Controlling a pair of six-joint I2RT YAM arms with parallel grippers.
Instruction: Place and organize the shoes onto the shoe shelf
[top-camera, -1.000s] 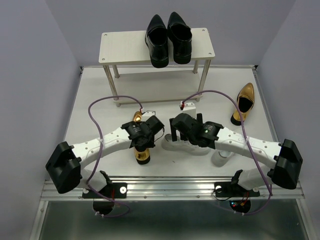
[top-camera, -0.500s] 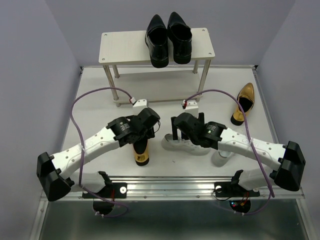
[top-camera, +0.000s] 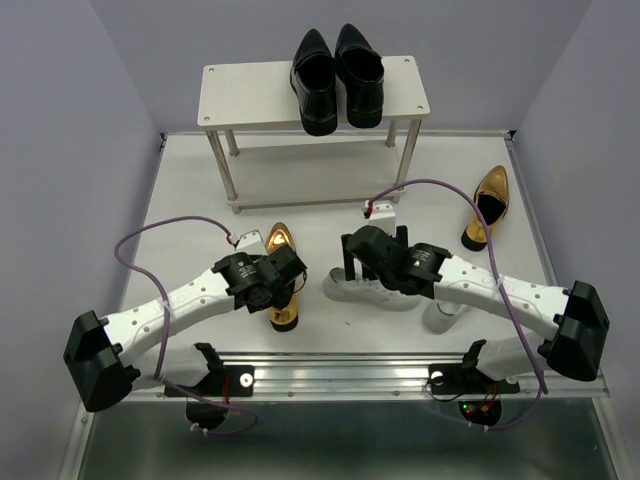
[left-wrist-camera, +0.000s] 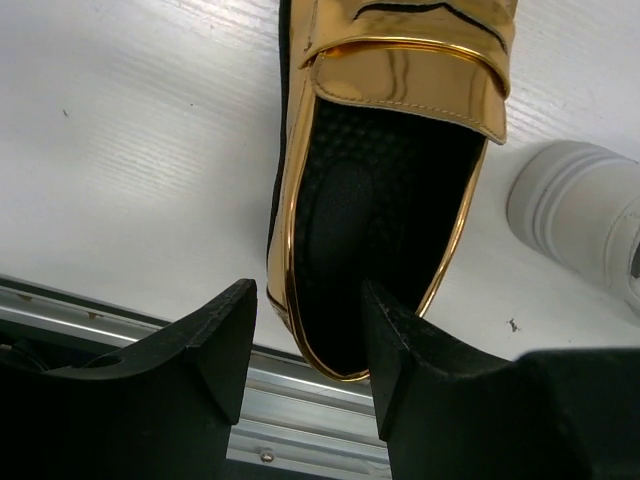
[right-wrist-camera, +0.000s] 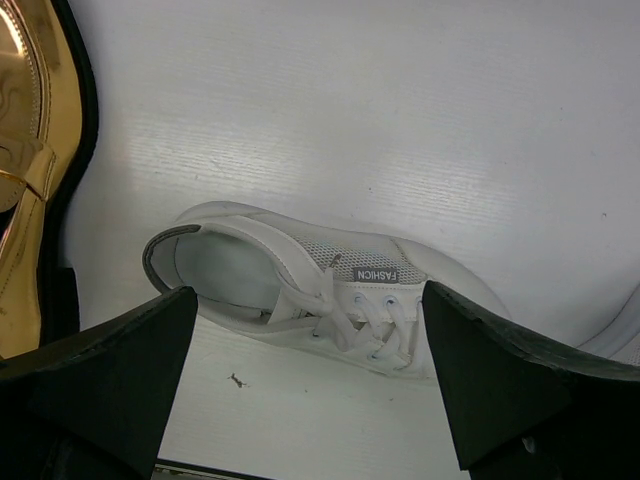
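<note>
Since the earlier frame our left pincer (left-wrist-camera: 307, 300) has drawn back lower left, baring the toe of the gold loafer (top-camera: 281, 245); we see it spread over the heel. Rightward, our right pincer (right-wrist-camera: 308, 293) hangs spread above a white sneaker (right-wrist-camera: 400, 270) on the worktop (top-camera: 190, 180), lower centre.

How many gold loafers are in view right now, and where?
2. The near loafer lies by the table's front edge, its heel under the open left pincer. The right loafer lies on the table's right side. Neither is on the shelf. No others visible.
</note>
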